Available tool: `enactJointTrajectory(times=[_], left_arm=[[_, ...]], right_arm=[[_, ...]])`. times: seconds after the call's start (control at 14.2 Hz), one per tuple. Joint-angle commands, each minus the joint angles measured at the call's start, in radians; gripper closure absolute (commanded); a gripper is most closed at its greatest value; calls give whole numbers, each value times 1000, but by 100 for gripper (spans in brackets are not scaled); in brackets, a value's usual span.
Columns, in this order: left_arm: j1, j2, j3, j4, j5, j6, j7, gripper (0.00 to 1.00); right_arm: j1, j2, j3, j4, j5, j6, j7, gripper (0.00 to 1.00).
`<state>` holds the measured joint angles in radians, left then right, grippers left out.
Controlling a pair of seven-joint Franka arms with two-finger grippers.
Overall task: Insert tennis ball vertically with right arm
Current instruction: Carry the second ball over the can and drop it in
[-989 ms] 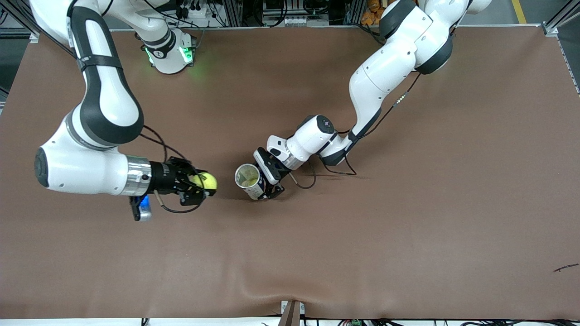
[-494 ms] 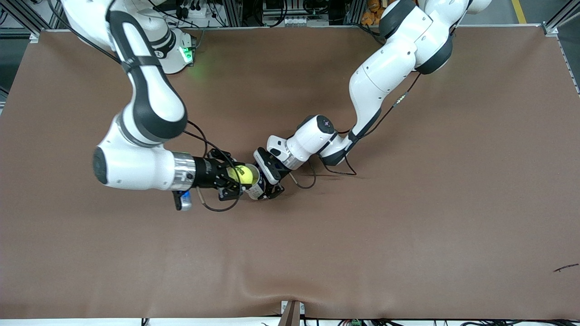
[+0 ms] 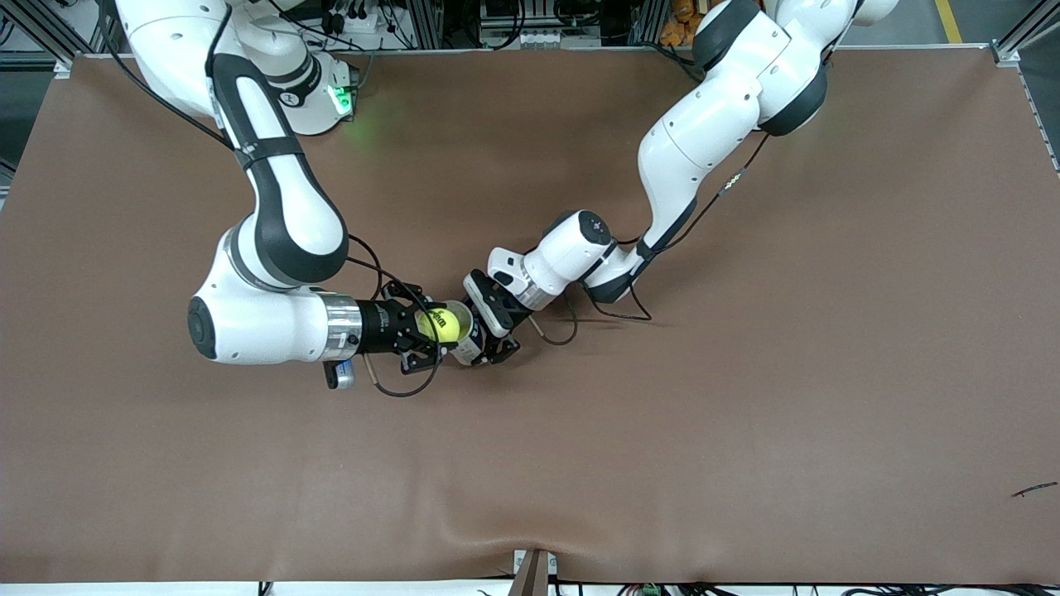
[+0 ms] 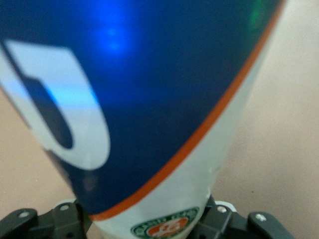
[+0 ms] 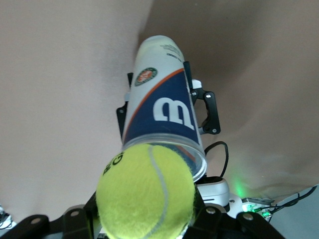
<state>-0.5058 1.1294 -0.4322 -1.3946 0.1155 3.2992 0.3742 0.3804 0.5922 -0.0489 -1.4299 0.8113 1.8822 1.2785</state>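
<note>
**A:** What has just changed?

**B:** The right end effector (image 3: 432, 337), clamped on the fuzzy yellow-green tennis ball (image 3: 438, 325), has carried it over the open mouth of the blue-and-white plastic ball can (image 3: 464, 334). A second ago the ball hung over bare brown tabletop (image 3: 745, 414), well apart from the can.

**A:** Meaning for the task?

**B:** Ball and rim look aligned in the right wrist view; lowering and release likely remain.

**A:** And the other arm?

**B:** Unmoved: the left end effector (image 3: 495, 331) stays gripping the can at a tilt.
</note>
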Motion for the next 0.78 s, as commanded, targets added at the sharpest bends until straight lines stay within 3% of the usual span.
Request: enactJointTrajectory(times=[0.0, 0.14, 0.21, 0.28, 0.35, 0.71], left_arm=[[-8, 6, 6, 9, -7, 16, 11, 19], [-8, 6, 6, 9, -7, 16, 11, 19], [-8, 6, 6, 9, -7, 16, 11, 19], [-8, 6, 6, 9, -7, 16, 11, 19], [-8, 6, 6, 9, -7, 16, 11, 19], [-5, 4, 6, 9, -7, 17, 11, 19]], right_arm=[[8, 0, 0, -20, 12, 0, 18, 72], [24, 0, 0, -20, 11, 2, 50, 70], [26, 0, 0, -20, 11, 2, 50, 62], [25, 0, 0, -20, 11, 0, 50, 39], [25, 0, 0, -20, 11, 2, 51, 0], [11, -9, -2, -12, 3, -12, 48, 0]])
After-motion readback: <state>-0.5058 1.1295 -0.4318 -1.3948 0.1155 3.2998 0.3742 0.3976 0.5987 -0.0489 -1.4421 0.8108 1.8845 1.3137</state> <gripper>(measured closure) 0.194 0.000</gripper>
